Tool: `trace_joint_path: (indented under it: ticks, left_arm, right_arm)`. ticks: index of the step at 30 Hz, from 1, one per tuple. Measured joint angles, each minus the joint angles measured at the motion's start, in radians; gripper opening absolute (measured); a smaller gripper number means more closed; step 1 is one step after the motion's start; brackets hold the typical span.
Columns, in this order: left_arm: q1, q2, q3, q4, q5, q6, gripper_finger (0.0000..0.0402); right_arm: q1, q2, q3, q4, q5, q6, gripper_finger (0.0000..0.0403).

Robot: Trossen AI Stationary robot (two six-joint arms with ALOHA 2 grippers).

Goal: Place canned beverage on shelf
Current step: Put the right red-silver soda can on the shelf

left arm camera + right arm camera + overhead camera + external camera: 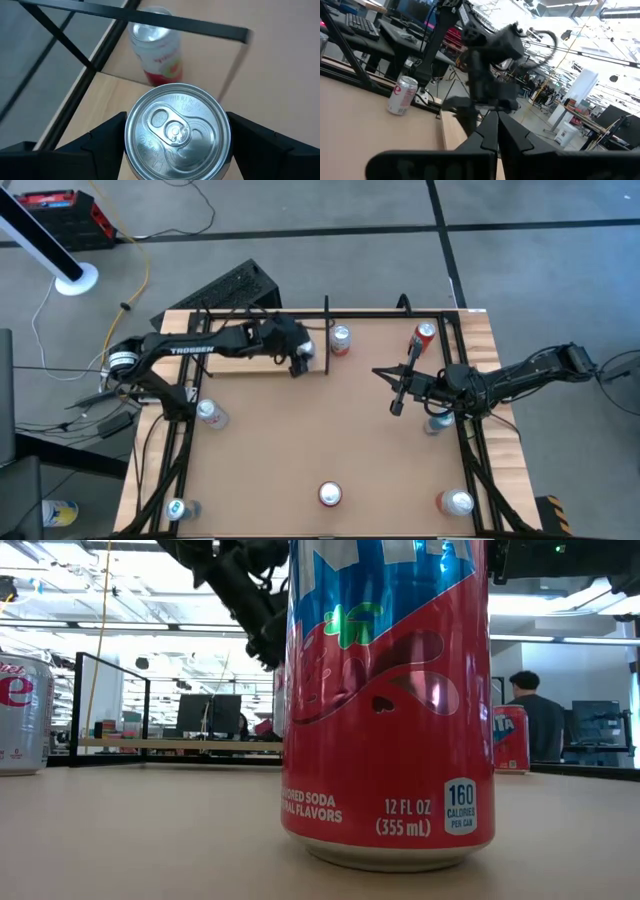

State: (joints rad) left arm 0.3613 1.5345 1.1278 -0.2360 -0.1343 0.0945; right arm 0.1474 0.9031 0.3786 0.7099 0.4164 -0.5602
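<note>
My left gripper is shut on a silver-topped canned beverage. It holds the can over the right end of the shelf, a pale-wood panel edged by black rods at the table's far left. A red-and-white can stands on the brown table just beyond the shelf's end. My right gripper hangs shut above the table's right half and holds nothing. My left gripper pinches the can's side wall between its two fingers, one on each opposite side just below the top rim. The fingers slant downward from the table's left. The can stays upright with its top up; its base is hidden.
Several other cans stand around the table: a red one at the far right, one at the near middle, and others along the left and right edges. Black rods frame the table.
</note>
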Motion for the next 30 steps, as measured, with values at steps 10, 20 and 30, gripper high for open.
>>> trace_joint_path:
  ticks: [10,20,30]
  left_arm:
    - [0.067,0.052,0.001,0.056,0.044,-0.029,0.0281]
    - [0.071,0.07,0.002,0.068,0.073,-0.018,0.0343]
    - [0.07,0.071,0.029,0.041,0.041,-0.008,0.0379]
  right_arm:
    - [-0.013,0.0,0.0,-0.007,0.0,0.002,0.0024]
    - [-0.019,0.0,0.0,-0.007,0.0,0.01,0.0032]
    - [-0.019,0.0,0.0,-0.007,0.0,0.01,0.0029]
